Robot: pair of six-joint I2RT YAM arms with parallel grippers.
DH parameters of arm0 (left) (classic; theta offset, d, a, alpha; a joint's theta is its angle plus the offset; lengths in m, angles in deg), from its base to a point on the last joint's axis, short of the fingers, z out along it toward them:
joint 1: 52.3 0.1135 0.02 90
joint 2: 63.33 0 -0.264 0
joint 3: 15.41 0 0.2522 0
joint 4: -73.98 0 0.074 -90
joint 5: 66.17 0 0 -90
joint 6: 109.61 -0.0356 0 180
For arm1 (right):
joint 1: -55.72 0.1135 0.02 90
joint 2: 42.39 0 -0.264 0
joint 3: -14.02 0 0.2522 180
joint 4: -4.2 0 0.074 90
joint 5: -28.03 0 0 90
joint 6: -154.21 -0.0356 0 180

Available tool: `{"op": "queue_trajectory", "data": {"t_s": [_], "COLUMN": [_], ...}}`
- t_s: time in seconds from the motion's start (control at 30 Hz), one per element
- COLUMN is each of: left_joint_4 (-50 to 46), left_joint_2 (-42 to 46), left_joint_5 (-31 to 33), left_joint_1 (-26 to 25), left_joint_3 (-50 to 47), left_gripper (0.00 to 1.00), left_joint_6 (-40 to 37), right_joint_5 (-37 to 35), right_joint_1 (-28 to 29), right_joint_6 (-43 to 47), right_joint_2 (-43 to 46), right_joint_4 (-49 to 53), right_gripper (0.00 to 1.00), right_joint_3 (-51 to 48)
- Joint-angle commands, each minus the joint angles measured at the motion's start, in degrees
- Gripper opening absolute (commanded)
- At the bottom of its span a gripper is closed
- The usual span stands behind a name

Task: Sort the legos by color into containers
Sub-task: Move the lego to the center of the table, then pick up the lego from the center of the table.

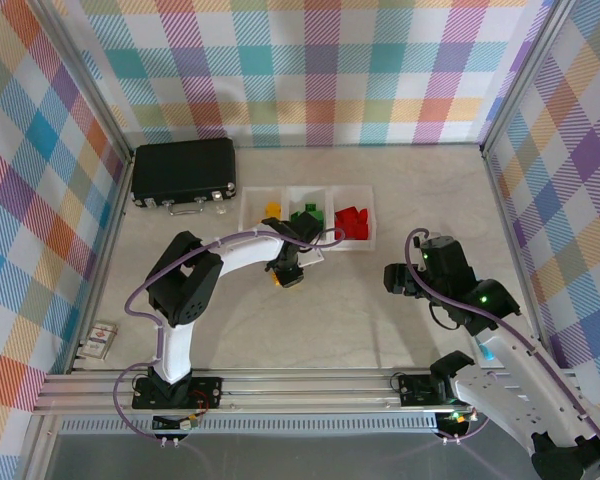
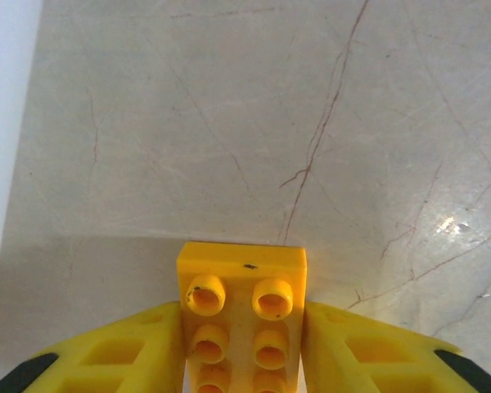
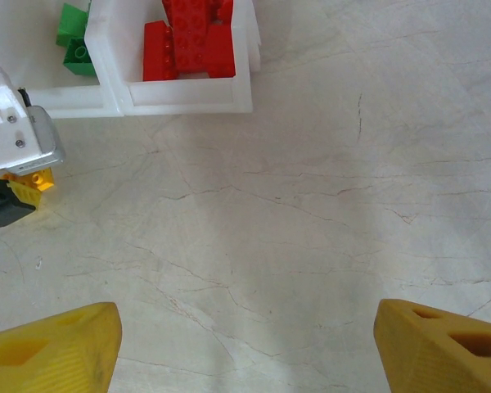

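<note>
Over the table, containers [image 1: 258,232]: three joined trays in a row, with yellow legos [image 1: 272,209] in the left one, green legos [image 1: 305,216] in the middle and red legos [image 1: 352,221] on the right.
Top view, left gripper [image 1: 286,274]: just in front of the containers' near edge, below the middle tray, with a yellow brick [image 1: 282,281] in its jaws.
Top view, right gripper [image 1: 400,278]: off the right tray's near corner, well apart from it, carrying nothing.
Top view, black case [image 1: 183,172]: left of the containers and a little behind them.
Left wrist, left gripper [image 2: 241,360]: fingers [image 2: 123,356] pressed tight on both sides of the yellow brick [image 2: 241,315], studs facing the camera, bare table [image 2: 311,123] behind.
Right wrist, right gripper [image 3: 245,344]: jaws spread wide and empty, tabletop between them.
Right wrist, containers [image 3: 188,94]: up ahead, with red legos [image 3: 188,41] in the nearest tray and green legos [image 3: 75,37] next door. The yellow brick [image 3: 33,178] sits just outside the near wall, pinched by the left gripper [image 3: 16,139].
</note>
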Motion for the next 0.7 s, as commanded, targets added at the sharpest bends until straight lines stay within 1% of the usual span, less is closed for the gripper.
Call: {"op": "queue_trajectory", "data": {"t_s": [0.0,0.07,0.27,0.43,0.67], "left_joint_4": [-0.3,-1.8,-4.4,-5.4,-5.5], "left_joint_2": [0.7,1.9,3.9,2.1,-0.2], "left_joint_5": [4.6,4.8,4.5,5.1,0.9], "left_joint_1": [0.1,0.1,-0.1,-0.1,-0.1], "left_joint_3": [-1.2,-0.1,1.9,1.9,0.7], "left_gripper": [0.46,0.5,0.55,0.56,0.57], "left_joint_6": [0.4,0.1,-0.2,-0.9,-0.9], "right_joint_5": [-0.3,-0.1,0.2,0.6,0.2], "right_joint_1": [-0.3,-0.3,-0.3,-0.3,-0.3], "right_joint_6": [-0.8,-1.0,-1.5,-1.4,-1.3], "right_joint_2": [0.6,0.5,0.3,0.2,0.6], "right_joint_4": [0.8,0.7,0.3,0.3,0.8], "right_gripper": [0.81,0.81,0.81,0.81,0.81], "right_joint_3": [-0.7,-0.7,-1.1,-1.3,-1.4]}}
